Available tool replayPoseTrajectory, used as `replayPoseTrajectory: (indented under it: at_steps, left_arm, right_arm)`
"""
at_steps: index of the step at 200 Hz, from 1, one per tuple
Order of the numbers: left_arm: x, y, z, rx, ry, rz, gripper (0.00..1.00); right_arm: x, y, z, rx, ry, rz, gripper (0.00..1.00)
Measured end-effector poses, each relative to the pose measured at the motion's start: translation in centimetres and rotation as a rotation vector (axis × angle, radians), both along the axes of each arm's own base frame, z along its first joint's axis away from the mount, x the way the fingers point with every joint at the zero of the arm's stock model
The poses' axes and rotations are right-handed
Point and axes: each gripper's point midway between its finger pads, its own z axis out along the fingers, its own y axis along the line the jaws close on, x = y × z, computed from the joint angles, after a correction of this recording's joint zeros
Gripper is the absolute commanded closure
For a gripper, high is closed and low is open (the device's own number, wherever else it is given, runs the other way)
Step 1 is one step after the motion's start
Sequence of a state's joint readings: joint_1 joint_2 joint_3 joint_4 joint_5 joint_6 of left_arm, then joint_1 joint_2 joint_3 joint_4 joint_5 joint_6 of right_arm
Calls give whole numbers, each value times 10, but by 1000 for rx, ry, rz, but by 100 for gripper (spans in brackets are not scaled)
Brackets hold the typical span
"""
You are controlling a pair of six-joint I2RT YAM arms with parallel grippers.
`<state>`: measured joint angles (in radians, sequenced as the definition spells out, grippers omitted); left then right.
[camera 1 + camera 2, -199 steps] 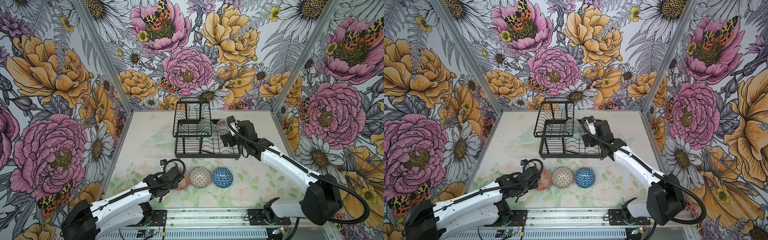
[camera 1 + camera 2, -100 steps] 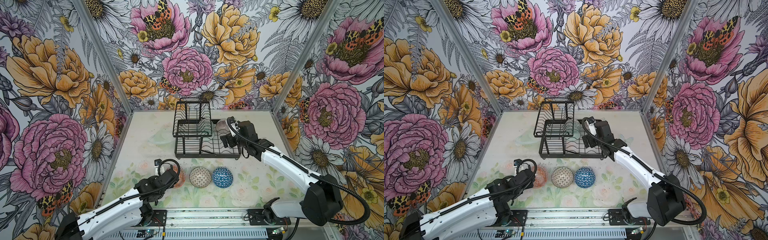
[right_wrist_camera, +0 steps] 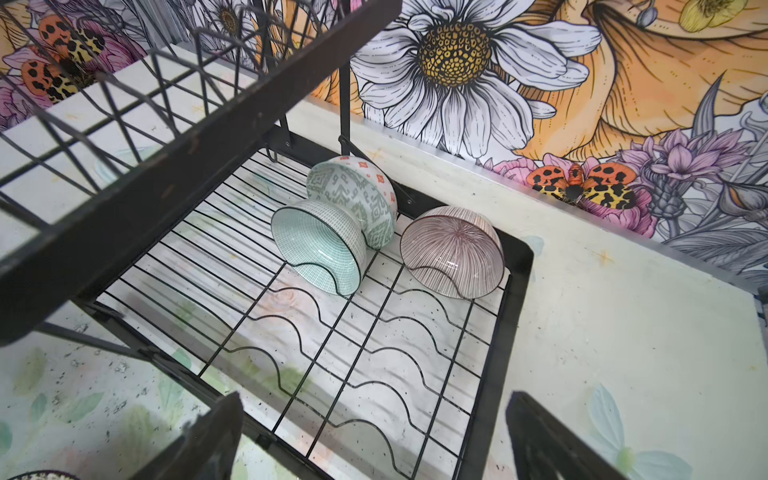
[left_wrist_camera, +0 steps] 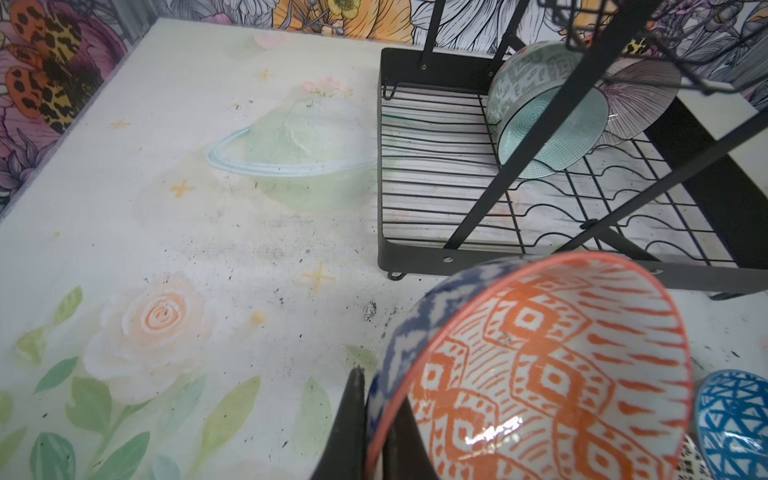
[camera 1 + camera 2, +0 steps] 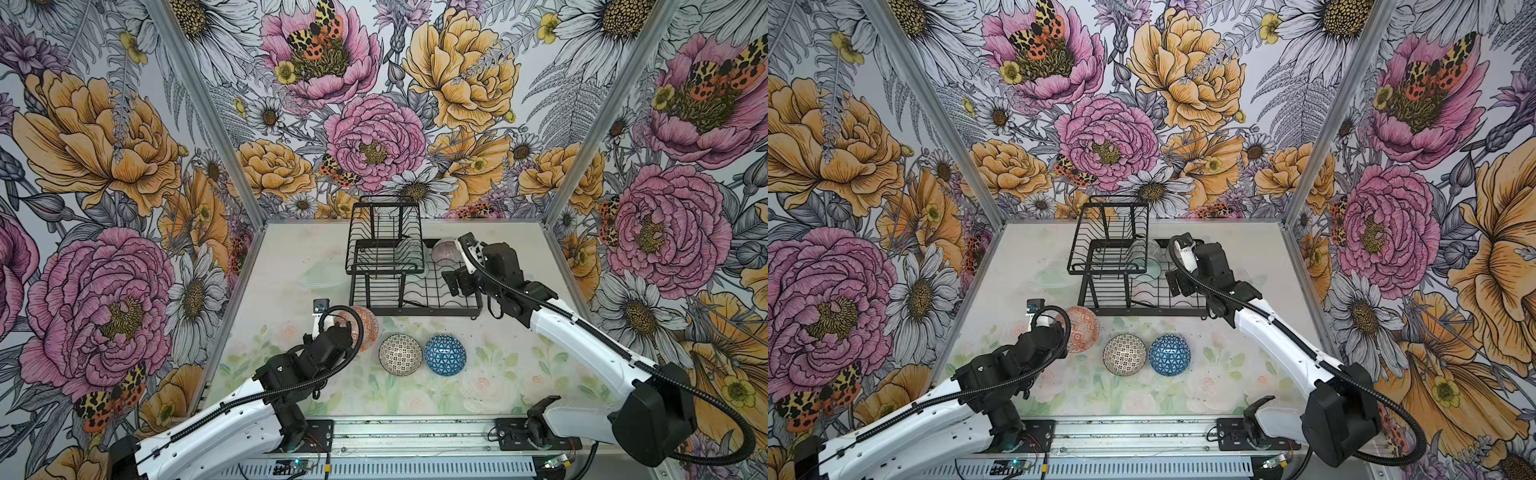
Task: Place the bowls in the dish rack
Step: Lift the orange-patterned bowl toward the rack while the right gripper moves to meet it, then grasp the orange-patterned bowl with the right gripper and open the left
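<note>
Bowls: 6
Dish rack (image 4: 415, 259): 3, grey-green (image 3: 353, 191), teal (image 3: 320, 249), pink (image 3: 453, 249)
Worktop (image 5: 291, 266) front: 2, mosaic (image 5: 400, 354), blue (image 5: 444, 355)
Left gripper (image 4: 374, 428): clamps orange bowl (image 4: 548, 374)
Right gripper (image 3: 374, 399): spread, empty

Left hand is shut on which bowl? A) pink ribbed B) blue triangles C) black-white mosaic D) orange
D: in the left wrist view the left hand pinches the rim of the tilted orange bowl. The blue bowl and mosaic bowl sit on the table, and the pink bowl is in the rack.
</note>
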<state>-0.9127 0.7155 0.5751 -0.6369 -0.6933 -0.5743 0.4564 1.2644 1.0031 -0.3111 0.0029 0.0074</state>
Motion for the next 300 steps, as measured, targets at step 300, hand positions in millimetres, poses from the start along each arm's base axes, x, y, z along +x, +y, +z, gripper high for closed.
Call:
replayPoseTrajectory:
  at_steps: [300]
  left_arm:
    - [63, -213, 80, -125, -223, -435, 100]
  right_arm:
    - [-61, 49, 16, 335, 95, 34, 23]
